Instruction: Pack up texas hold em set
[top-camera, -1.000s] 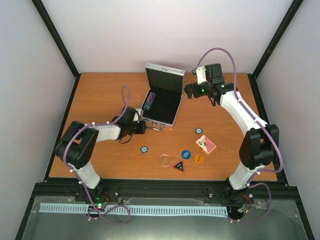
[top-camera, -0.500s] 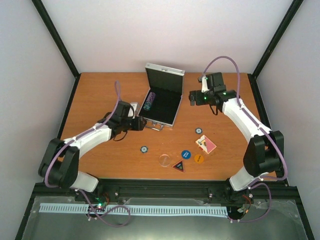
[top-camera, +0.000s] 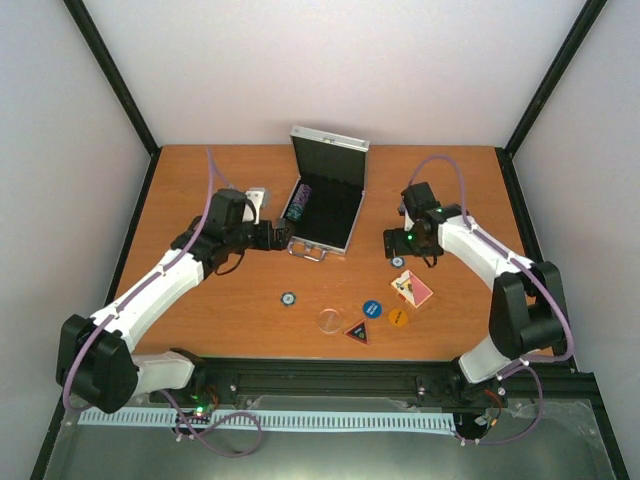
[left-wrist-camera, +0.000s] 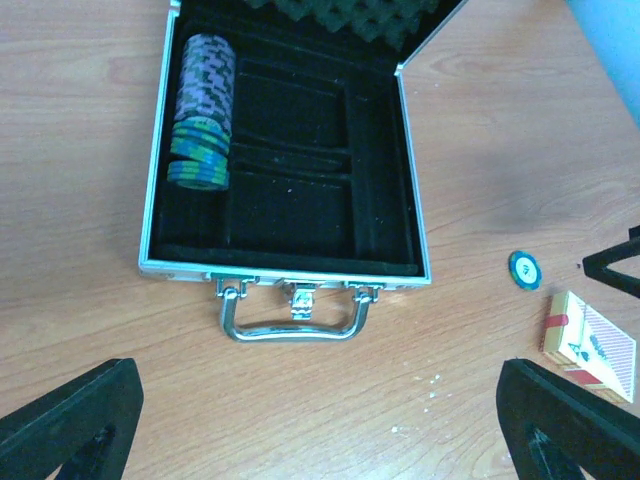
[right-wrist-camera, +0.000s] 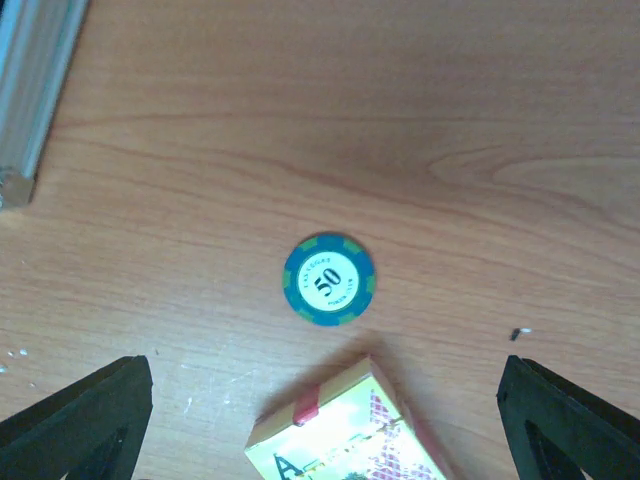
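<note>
- While the open silver case (left-wrist-camera: 285, 150) sits far back on the counter (top-camera: 200, 300) holding one row of chips (left-wrist-camera: 200, 120), we judge packing barely begun
- Right fingers (right-wrist-camera: 85, 425), spread and empty, hang over a loose teal chip (right-wrist-camera: 329, 280) beside the card deck (right-wrist-camera: 345, 440); next comes a straight descent and pinch, we reckon
- Left fingers (left-wrist-camera: 70, 425), equally spread and empty, hover just short of the case handle (left-wrist-camera: 292, 322), that arm stretched forward, wrist tipped down

White arm links (top-camera: 150, 290), black joints (top-camera: 520, 305), purple cables (top-camera: 440, 159)
</note>
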